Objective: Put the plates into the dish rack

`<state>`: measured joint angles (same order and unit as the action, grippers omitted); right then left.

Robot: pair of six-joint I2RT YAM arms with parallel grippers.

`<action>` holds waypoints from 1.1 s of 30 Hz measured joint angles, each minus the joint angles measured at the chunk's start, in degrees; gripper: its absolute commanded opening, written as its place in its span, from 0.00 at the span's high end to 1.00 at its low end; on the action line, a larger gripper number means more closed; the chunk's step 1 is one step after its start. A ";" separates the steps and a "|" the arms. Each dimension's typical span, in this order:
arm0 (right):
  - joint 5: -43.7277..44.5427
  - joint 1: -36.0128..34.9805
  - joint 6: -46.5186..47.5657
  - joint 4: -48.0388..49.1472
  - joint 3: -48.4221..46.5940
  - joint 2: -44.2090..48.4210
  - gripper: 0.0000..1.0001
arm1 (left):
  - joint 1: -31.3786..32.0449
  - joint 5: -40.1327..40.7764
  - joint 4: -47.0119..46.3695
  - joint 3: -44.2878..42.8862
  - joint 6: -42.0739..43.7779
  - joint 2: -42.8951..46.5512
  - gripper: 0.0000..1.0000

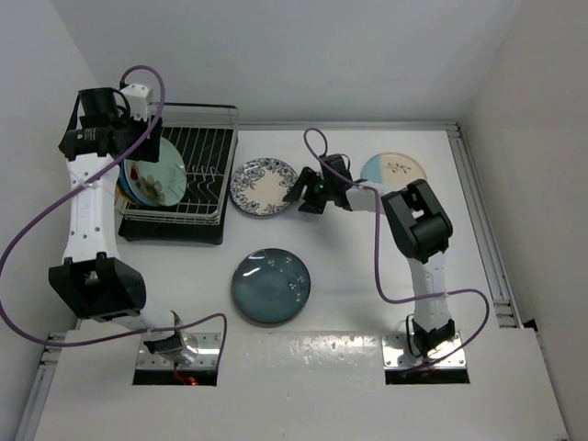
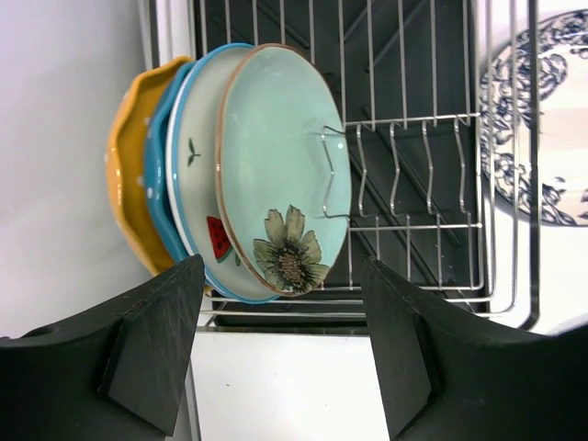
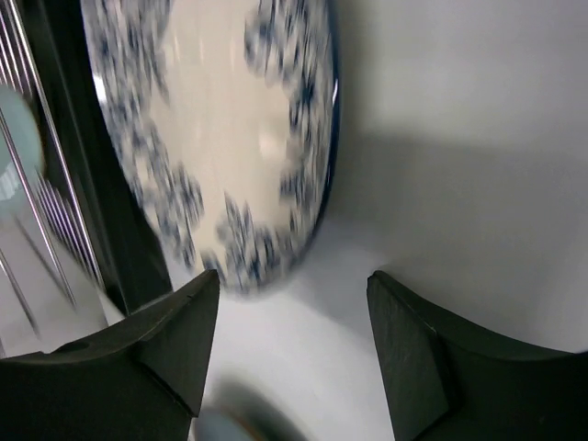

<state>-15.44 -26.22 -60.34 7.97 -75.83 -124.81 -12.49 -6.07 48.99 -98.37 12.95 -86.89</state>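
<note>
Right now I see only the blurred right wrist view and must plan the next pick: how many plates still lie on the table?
Observer: Three: the round blue-floral white plate beside the silver wire dish rack, a round dark teal plate nearer us, a round blue-and-cream plate far right.
Operator: How full is the rack?
Observer: Four plates stand on edge at its left end, the mint green plate outermost.
Operator: And the left gripper?
Observer: The left gripper hangs open by those racked plates, holding nothing.
</note>
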 measured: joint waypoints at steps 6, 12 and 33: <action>-13.16 -0.55 24.06 -10.49 7.91 7.61 0.33 | 0.00 -1.57 1.40 -0.81 0.50 0.00 0.27; -20.57 -5.68 38.36 -16.72 15.19 12.87 0.34 | 0.02 -1.88 1.95 -1.33 0.55 -0.07 0.27; -32.52 -6.91 25.86 3.85 31.50 15.58 1.00 | 3.28 -7.17 3.61 -1.11 3.08 1.40 0.25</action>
<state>-47.97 -33.12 -34.48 11.81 -44.34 -109.23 -9.21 -13.23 52.60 -99.48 16.03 -85.49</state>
